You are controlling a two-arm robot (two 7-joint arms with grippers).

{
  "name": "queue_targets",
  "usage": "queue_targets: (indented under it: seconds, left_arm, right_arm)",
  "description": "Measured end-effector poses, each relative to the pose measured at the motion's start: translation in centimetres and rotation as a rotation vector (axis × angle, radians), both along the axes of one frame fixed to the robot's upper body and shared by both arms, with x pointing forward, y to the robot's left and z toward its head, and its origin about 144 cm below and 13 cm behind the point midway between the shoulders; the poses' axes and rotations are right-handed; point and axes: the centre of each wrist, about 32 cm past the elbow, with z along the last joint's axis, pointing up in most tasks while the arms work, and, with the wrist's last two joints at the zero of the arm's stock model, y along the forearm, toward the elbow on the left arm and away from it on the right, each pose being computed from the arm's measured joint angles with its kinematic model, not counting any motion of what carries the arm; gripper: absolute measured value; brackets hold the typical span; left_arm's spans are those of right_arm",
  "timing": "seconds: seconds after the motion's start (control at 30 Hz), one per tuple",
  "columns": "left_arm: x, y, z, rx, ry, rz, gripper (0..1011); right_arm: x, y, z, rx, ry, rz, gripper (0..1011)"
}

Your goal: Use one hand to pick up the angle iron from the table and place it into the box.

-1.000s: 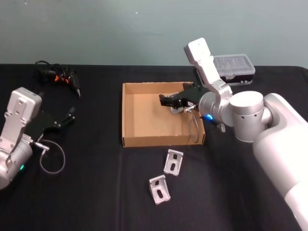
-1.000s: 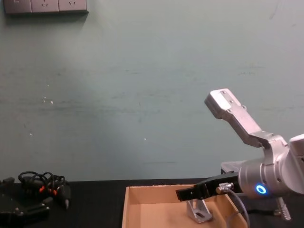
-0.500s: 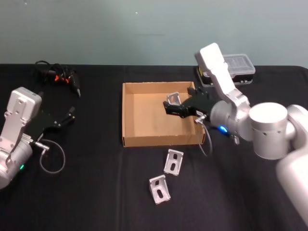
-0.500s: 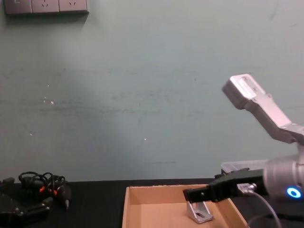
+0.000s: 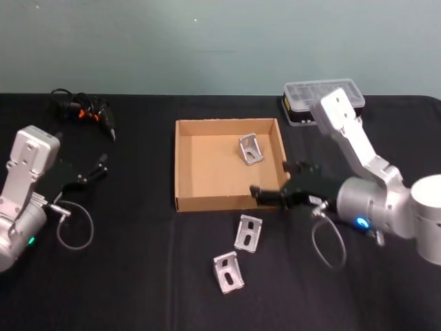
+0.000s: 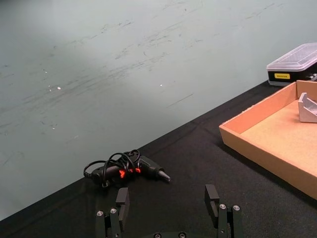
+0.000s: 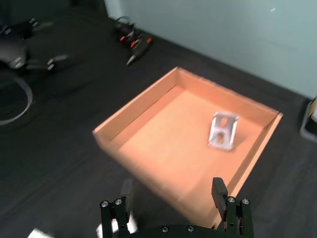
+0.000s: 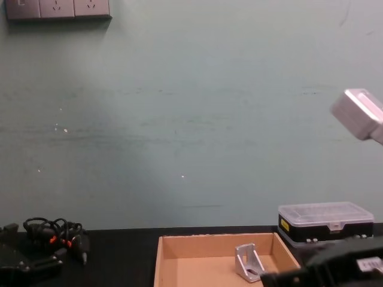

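Observation:
One angle iron stands inside the tan box, near its far right corner. It also shows in the right wrist view as angle iron on the box floor, and from the chest as angle iron. Two more angle irons lie on the black table in front of the box. My right gripper hangs open and empty over the box's front right corner; its fingers are spread apart. My left gripper is parked open at the far left.
A clear-lidded plastic case sits behind the box on the right. A black tool with a coiled cable lies at the back left. A loose cable loop hangs by the left arm.
My right gripper has drawn back out of the box toward its front right corner, leaving the angle iron standing inside. The left arm has not moved.

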Motion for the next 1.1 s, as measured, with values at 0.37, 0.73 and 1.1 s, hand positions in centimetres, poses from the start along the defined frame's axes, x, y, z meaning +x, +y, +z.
queue_targets:
  seconds: [0.37,0.73,1.1]
  left_arm:
    - [0.0,0.0,0.0,0.000,0.000,0.000,1000]
    - [0.0,0.0,0.0,0.000,0.000,0.000,1000]
    - [0.0,0.0,0.0,0.000,0.000,0.000,1000]
  right_arm:
    - [-2.9,-0.8,-0.4,-0.033,0.071,0.082,1003]
    - [-2.8,0.2,-1.8,-0.031,0.113,0.112,1003]
    - [-2.4,1.0,-2.6,-0.033,0.124,0.115,1003]
